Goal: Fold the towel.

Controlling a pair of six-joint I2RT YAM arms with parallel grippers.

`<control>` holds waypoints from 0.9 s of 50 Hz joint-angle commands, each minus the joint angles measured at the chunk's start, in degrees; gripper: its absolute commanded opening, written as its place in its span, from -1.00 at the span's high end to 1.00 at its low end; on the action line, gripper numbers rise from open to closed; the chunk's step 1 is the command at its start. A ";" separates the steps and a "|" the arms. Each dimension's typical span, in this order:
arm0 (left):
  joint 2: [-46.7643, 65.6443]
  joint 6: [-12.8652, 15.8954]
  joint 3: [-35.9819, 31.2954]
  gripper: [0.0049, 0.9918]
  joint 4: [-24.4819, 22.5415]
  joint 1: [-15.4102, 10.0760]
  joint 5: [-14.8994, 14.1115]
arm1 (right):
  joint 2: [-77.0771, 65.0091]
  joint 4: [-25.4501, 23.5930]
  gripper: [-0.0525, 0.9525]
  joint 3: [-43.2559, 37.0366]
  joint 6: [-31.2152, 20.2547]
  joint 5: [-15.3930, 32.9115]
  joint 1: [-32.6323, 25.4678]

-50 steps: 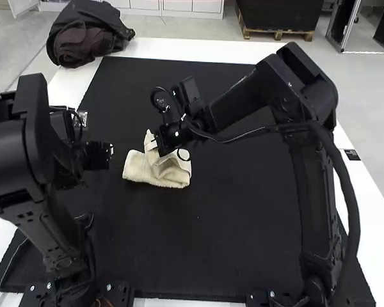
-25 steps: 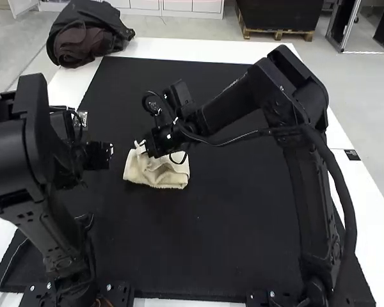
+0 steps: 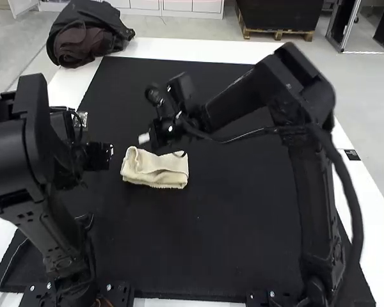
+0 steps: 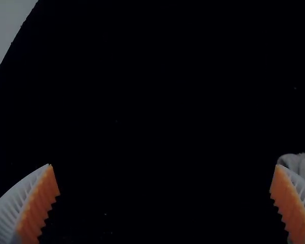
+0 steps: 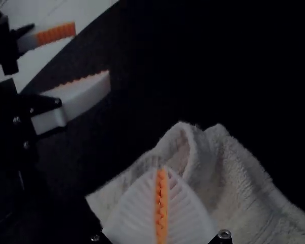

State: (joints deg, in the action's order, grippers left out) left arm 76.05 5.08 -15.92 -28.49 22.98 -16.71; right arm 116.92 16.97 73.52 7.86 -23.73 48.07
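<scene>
Mat [image 3: 224,224] lies on table [image 3: 366,198], bare strips of tabletop beyond its far, left and right edges. Towel [image 3: 163,171] on mat, left of middle, well in from mat's near and far edges. Bundle [image 3: 83,38] at table's far left corner, behind and left of towel. Card [image 3: 352,155] on the strip right of mat, by table's right edge. Left arm [image 3: 35,217] at near left, right arm [image 3: 317,192] at near right. Left gripper [image 3: 110,153] left of towel, apart from it; right gripper [image 3: 144,137] by towel's far side.
</scene>
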 commanded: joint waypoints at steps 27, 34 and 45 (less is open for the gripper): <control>-1.08 -0.34 1.33 -0.96 -0.95 0.31 -0.08 | 1.90 10.27 0.94 -9.09 -0.12 0.08 -2.20; -1.08 -0.34 1.25 -0.96 -1.13 0.40 -0.17 | 4.01 12.65 0.94 -9.97 -0.21 0.08 -1.84; -1.08 -0.42 1.25 -0.96 -1.22 0.40 -0.34 | 7.27 17.39 0.94 -11.55 -0.12 0.08 -0.26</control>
State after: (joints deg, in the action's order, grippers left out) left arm 76.05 5.08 -14.46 -29.06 22.98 -16.73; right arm 123.00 32.56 62.63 7.92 -23.62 46.41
